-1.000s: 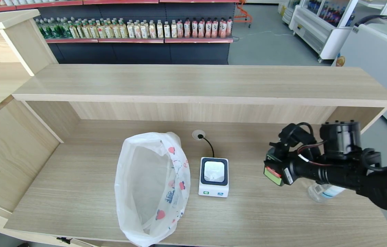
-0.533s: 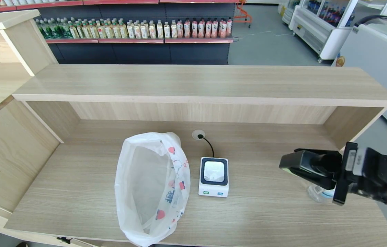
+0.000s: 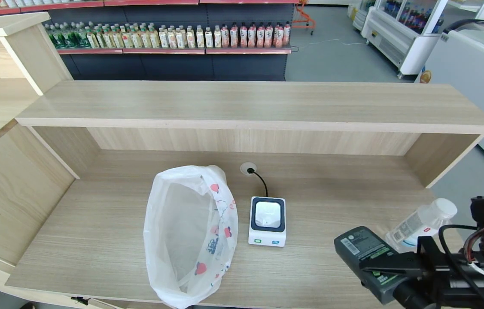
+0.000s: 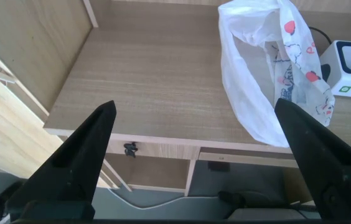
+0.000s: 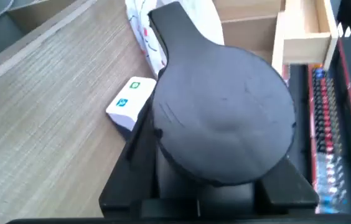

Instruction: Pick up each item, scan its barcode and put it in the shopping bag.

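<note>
Right claw point(image 3: 390, 271): clamped on black pack point(image 3: 364, 253), well right of scanner point(image 3: 268, 221).
Left claw point(image 4: 195, 106): spread, empty.
Bag point(image 3: 190, 234): looks empty.
Left: scan, bag pack; then bottle point(image 3: 422, 223) lying on worktop point(image 3: 95, 231).

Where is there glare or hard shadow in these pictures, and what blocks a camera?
Head view: even light, no hard shadows on the counter; the window of the scanner shines pale. Right wrist view: the dark item in the right tool sits near the camera and hides much of the counter. Left wrist view: the fingers of the left tool frame the bag as dark shapes.
</note>
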Available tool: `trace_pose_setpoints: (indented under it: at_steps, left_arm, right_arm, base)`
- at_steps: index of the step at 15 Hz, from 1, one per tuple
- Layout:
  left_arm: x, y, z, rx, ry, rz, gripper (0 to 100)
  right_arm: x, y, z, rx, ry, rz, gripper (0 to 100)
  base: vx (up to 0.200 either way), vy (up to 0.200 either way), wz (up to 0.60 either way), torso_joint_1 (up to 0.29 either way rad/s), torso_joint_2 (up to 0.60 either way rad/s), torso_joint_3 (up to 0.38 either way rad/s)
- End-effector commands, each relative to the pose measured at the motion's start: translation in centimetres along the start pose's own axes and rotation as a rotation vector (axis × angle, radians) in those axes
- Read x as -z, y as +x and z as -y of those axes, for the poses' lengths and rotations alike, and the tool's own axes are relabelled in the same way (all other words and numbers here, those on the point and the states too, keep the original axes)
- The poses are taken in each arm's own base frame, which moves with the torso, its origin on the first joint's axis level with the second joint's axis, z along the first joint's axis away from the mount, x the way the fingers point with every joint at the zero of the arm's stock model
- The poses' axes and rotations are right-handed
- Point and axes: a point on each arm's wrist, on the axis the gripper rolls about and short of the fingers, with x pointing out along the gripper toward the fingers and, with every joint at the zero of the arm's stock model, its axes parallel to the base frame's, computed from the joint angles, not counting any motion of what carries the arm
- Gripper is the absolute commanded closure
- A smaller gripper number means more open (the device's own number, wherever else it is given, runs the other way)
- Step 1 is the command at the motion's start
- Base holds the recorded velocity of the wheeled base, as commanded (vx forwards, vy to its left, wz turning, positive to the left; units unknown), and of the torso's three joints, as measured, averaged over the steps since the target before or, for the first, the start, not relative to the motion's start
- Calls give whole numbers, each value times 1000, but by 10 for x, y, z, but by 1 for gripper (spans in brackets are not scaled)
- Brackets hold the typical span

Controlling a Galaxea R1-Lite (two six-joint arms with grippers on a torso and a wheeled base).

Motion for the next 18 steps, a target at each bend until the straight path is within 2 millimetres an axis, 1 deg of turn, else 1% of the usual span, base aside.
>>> trace_pose_setpoints:
  at_steps: [1,2,3,4,5,7,9,10,13,18]
  left_arm:
    - [0,0,0,0,0,0,0]
    - [0,0,0,0,0,0,0]
    - [0,0,0,0,0,0,0]
    - [0,0,0,0,0,0,0]
    - [0,0,0,0,0,0,0]
    - [0,0,0,0,0,0,0]
    - [0,0,0,0,0,0,0]
    - [0,0,0,0,0,0,0]
    - [0,0,0,0,0,0,0]
    - [0,0,0,0,0,0,0]
  right_arm:
    - [2,29,-6,-34,-129,116,100]
    - [2,50,2,-9,-243,198,100]
    - [1,61,6,4,-285,238,100]
    - [0,80,11,28,-366,301,100]
    - [1,86,13,39,-405,312,100]
    - [2,88,13,46,-449,312,100]
    - [8,93,13,59,-505,311,100]
    - [15,96,19,74,-555,298,100]
    - [16,98,20,82,-589,298,100]
    - [17,99,20,86,-594,298,100]
  base:
    - [0,0,0,0,0,0]
    - [0,0,0,0,0,0]
    - [0,0,0,0,0,0]
    - [0,0,0,0,0,0]
    - [0,0,0,0,0,0]
    - [0,0,0,0,0,0]
    - [0,0,0,0,0,0]
    - [0,0,0,0,0,0]
    - [0,0,0,0,0,0]
    - [0,0,0,0,0,0]
